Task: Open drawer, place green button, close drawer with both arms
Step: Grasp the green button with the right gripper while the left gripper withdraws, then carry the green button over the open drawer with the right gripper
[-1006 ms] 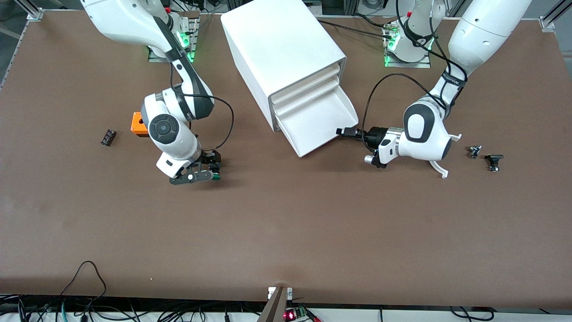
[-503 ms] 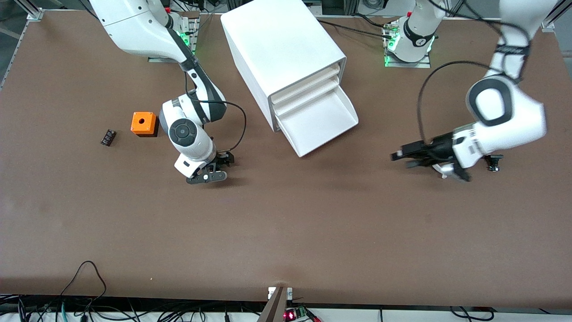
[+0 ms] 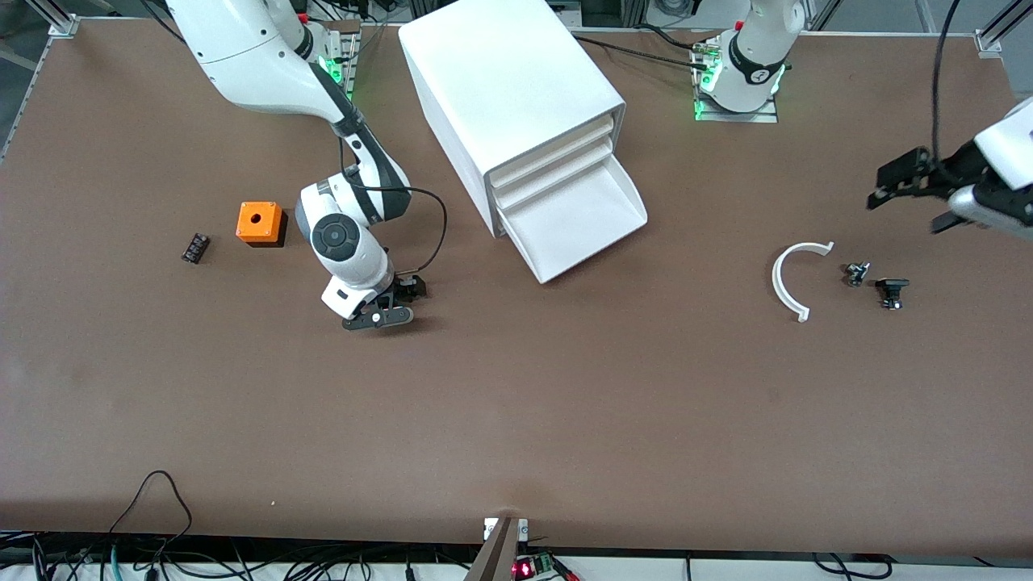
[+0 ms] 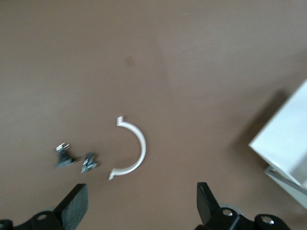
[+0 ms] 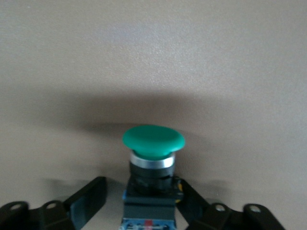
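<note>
- Matte brown table (image 3: 516, 420), faintly mottled surface.
- Boxy white plastic cabinet (image 3: 508, 89) with smooth rounded edges, set at an angle near the arms' bases.
- Bottom drawer (image 3: 577, 222) pulled out: shallow white tray, sloped front lip, bare inside.
- Right gripper (image 3: 389, 305) low at the table, nearer the front camera than the cabinet, toward the right arm's end; black fingers (image 5: 86, 201) still fairly open on both sides of the button (image 5: 152, 163), closing on its black body.
- Button: glossy domed green cap, silver collar ring, stubby black housing; hidden under the gripper in the front view.
- Left gripper (image 3: 908, 187) up in the air over the left arm's end of the table, squared black fingers (image 4: 74, 206) spread wide, holding nothing.
- Thin white half-ring (image 3: 791, 278) flat on the table, small tabs at both ends.
- Two small dark metal fittings (image 3: 857, 273), (image 3: 891, 290) just beside the half-ring, toward the left arm's end.
- Orange cube (image 3: 259, 222) with a round hole on top, beside the right arm's wrist.
- Small flat black block (image 3: 194, 247), well apart, near the right arm's end.
</note>
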Available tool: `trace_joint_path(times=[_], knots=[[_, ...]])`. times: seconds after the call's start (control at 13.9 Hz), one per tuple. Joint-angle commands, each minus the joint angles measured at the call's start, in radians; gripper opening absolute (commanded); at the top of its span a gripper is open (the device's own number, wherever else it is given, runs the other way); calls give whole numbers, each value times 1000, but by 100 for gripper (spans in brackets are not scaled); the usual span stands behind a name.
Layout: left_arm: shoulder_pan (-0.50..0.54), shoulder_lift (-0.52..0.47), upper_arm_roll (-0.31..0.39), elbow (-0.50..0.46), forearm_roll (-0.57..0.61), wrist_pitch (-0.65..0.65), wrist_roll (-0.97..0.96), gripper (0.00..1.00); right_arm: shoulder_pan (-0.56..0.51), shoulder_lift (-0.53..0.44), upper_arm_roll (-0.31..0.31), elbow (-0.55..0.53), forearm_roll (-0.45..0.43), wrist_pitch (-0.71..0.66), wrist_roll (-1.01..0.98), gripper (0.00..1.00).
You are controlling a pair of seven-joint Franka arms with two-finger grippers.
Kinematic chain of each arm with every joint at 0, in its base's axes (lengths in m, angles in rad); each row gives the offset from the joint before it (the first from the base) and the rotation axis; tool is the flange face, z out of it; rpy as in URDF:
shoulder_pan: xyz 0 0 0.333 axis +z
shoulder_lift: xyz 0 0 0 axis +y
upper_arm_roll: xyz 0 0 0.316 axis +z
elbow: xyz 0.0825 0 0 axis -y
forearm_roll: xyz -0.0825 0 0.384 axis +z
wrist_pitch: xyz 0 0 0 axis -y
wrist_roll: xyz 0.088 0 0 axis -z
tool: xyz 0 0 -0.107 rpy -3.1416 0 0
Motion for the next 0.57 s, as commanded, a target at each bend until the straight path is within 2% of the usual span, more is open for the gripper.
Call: trace_joint_path(times=[0.0,0.14,0.43,0.5], knots=[[-68,26,-9,26,115,-26,-172,100,0,-17,3,-14,1,9,-31,25],[-73,31,-7,30,112,-25,-180,100,0,-26,7,21,3,-39,-28,22],[-70,39,5,32,106,-16,-180,100,0,-66,10,143,5,-192,-33,21],[-68,45,7,36,100,-16,-180,100,0,-76,29,173,5,-214,-33,21]])
